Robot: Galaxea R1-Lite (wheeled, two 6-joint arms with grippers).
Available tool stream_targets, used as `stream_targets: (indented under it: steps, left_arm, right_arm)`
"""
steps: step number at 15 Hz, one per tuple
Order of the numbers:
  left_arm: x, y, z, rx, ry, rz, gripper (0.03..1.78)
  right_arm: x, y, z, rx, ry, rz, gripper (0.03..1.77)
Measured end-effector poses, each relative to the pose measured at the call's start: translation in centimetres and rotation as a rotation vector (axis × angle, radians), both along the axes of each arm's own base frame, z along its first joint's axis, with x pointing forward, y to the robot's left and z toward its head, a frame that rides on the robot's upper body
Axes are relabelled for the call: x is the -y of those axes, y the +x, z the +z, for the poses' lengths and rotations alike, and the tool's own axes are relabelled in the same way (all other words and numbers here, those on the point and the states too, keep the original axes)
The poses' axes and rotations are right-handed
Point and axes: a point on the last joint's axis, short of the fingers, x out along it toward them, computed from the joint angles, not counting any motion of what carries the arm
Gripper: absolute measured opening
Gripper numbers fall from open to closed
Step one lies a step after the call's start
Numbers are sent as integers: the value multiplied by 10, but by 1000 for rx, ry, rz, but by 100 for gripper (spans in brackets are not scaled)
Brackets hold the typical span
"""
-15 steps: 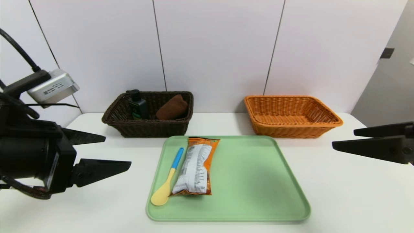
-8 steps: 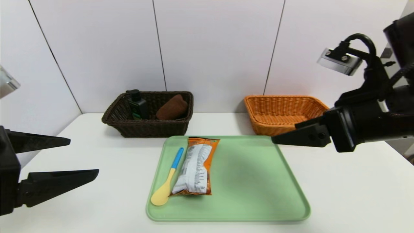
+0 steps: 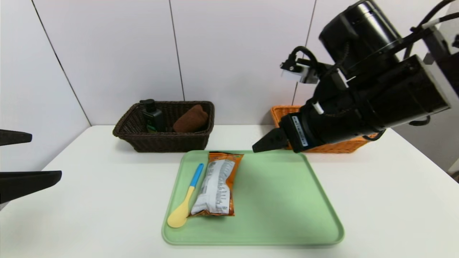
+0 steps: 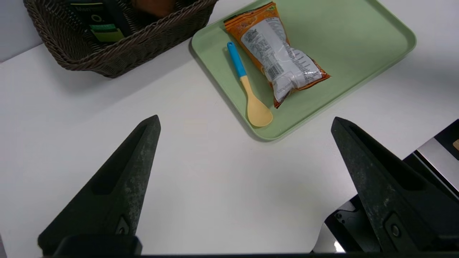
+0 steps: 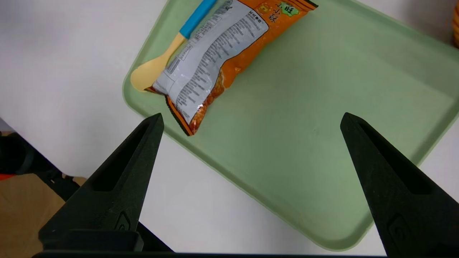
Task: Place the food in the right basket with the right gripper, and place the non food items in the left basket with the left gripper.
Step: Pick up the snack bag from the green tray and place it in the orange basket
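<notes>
Reaching over the green plastic tray [image 3: 287, 200], spread right gripper [image 5: 251, 123] targets the flat orange-and-white snack packet [image 3: 216, 184]; next: descend, pinch it. Left gripper [image 4: 244, 125] spread, idle.

Right arm [image 3: 362, 104] covers most of the right basket [image 3: 283, 111]; only its far-left corner and a strip of its front wall below the wrist show. Left gripper [image 3: 43, 157] is cut by the head view's edge, fingertips alone visible. Pump bottle [image 3: 153, 116] stands partly behind the left basket [image 3: 161, 141] wall.
</notes>
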Motion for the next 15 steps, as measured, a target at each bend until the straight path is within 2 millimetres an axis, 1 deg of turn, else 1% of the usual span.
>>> stream_targets:
  steps: [3, 5, 8, 11, 15]
  left_arm:
    - [-1, -1, 2, 10, 3, 1, 169]
    - [-1, -2, 2, 17, 11, -4, 169]
    - [-1, -2, 1, 5, 15, -3, 169]
    - [-1, -1, -1, -6, 18, -5, 169]
    - [-1, -1, -4, -17, 22, -8, 169]
  right_arm:
    - [-35, 6, -6, -56, -40, -85, 170]
    - [-56, 8, -19, -116, -62, -113, 170]
    - [-82, 16, -44, -166, -68, -145, 170]
    - [-100, 20, -65, -206, -70, -163, 170]
    - [-118, 24, -83, -230, -39, -204, 170]
